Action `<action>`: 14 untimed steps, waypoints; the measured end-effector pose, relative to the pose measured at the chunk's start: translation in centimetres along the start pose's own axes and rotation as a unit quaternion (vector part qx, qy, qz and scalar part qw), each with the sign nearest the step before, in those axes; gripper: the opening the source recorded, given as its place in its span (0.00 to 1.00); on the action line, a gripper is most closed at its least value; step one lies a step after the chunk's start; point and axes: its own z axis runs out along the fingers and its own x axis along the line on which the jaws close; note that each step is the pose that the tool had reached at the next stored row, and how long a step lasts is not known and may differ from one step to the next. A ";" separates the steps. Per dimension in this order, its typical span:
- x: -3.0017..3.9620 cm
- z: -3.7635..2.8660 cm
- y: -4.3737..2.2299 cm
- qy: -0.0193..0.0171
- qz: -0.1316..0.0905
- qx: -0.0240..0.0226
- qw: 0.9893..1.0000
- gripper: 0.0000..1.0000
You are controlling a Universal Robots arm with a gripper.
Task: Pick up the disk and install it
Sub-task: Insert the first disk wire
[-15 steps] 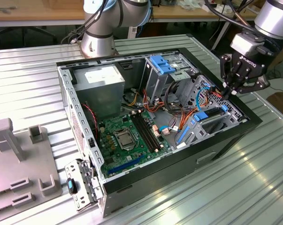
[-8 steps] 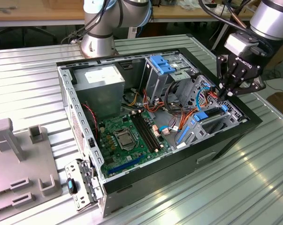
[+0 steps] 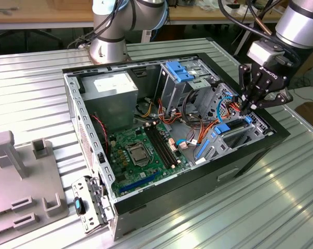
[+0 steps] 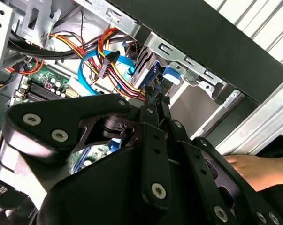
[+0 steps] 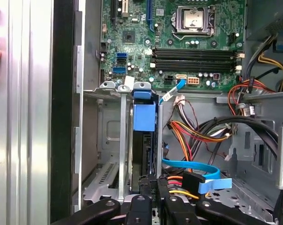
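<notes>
Gripper (image 4: 156, 101): my fingers are drawn together, with a small gap left between the tips and most likely something thin clamped in them. In the exterior view I hang over the drive bay (image 3: 234, 136), at the end of the case (image 3: 198, 179) toward the exterior view's right. Disk (image 5: 141, 152): it stands on edge in the bay slot between its blue rails, dark body showing, directly ahead of my fingertips. I cannot tell whether the tips touch it. A blue tab (image 5: 144, 117) sits at the disk's far end. Beside the disk, a blue data cable (image 5: 190, 166) loops across a bundle of red, yellow and orange wires (image 5: 197, 133). Past the bay lies the motherboard (image 5: 179, 44), green, with its CPU socket (image 5: 194, 19) and dark memory slots (image 5: 193, 58). Outside the black case wall, a person's hand (image 4: 254, 171) rests near the ribbed metal table (image 3: 31, 78). Farther off in the exterior view are the grey power supply (image 3: 114, 91) and the arm base (image 3: 108, 49) behind the case. A grey fixture (image 3: 21, 174) stands well apart at the exterior view's left.
</notes>
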 end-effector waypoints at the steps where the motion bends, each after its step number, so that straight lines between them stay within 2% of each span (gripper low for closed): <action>1: 0.00 0.02 0.03 0.000 0.000 0.000 1.000 0.17; 5: -0.02 0.53 0.15 0.000 0.008 0.000 1.000 0.17; 10: 0.08 0.89 0.17 -0.005 0.014 0.000 1.000 0.17; 14: 0.20 1.29 0.20 -0.005 0.021 -0.001 1.000 0.17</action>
